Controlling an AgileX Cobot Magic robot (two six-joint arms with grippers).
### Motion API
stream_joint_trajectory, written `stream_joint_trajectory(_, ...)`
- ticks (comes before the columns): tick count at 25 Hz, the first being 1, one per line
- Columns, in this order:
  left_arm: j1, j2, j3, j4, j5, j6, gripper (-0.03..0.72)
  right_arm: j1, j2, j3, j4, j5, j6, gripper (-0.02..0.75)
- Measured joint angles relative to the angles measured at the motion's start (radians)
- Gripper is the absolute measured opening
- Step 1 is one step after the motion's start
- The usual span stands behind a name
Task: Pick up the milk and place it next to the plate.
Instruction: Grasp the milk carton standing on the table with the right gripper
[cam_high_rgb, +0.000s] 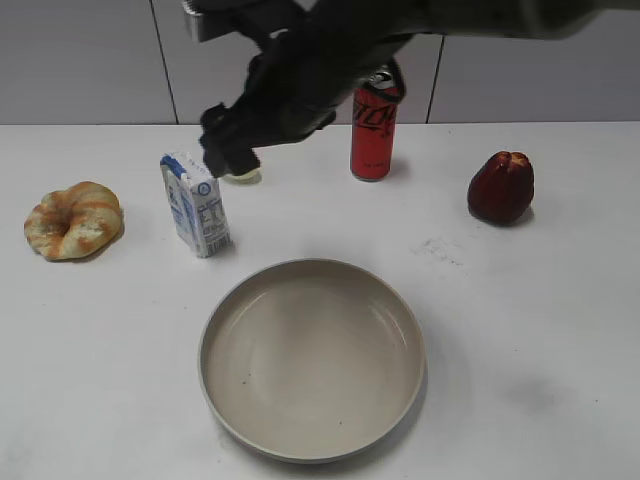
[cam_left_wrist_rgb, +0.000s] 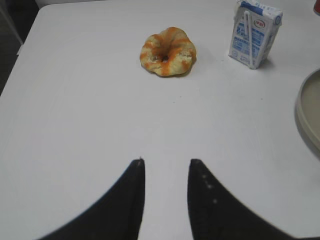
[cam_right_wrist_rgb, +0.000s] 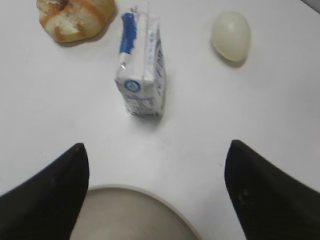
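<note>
The milk (cam_high_rgb: 196, 205) is a small white-and-blue carton standing upright on the white table, left of centre and behind the plate's left side. It also shows in the left wrist view (cam_left_wrist_rgb: 253, 34) and the right wrist view (cam_right_wrist_rgb: 142, 75). The plate (cam_high_rgb: 310, 360) is a large beige dish at the front centre, empty; its rim shows in both wrist views (cam_left_wrist_rgb: 310, 115) (cam_right_wrist_rgb: 125, 215). My right gripper (cam_high_rgb: 228, 150) (cam_right_wrist_rgb: 156, 146) is wide open and empty, hovering just behind and right of the milk, above it. My left gripper (cam_left_wrist_rgb: 167, 161) is open and empty over bare table, away from the milk.
A glazed ring bun (cam_high_rgb: 73, 220) (cam_left_wrist_rgb: 168, 51) lies at the far left. A tall red can (cam_high_rgb: 373, 135) stands at the back centre, a dark red fruit (cam_high_rgb: 501, 187) at the right. A pale egg-shaped thing (cam_high_rgb: 243, 176) (cam_right_wrist_rgb: 230, 35) lies behind the milk.
</note>
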Motion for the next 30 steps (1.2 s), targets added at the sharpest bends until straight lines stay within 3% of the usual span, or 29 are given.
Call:
stream_joint_trajectory(8, 0.000, 0.000, 0.000, 0.000, 0.000, 0.000, 0.229, 0.041, 0.313, -0.412, -0.046, 0.093, 0.079, 0.671)
stream_joint_trajectory(18, 0.000, 0.000, 0.000, 0.000, 0.000, 0.000, 0.229, 0.041, 0.436, -0.477, -0.109, 0.020, 0.115, 0.656)
stream_joint_trajectory(30, 0.000, 0.000, 0.000, 0.000, 0.000, 0.000, 0.229, 0.041, 0.502, -0.478, -0.108, -0.048, 0.134, 0.393)
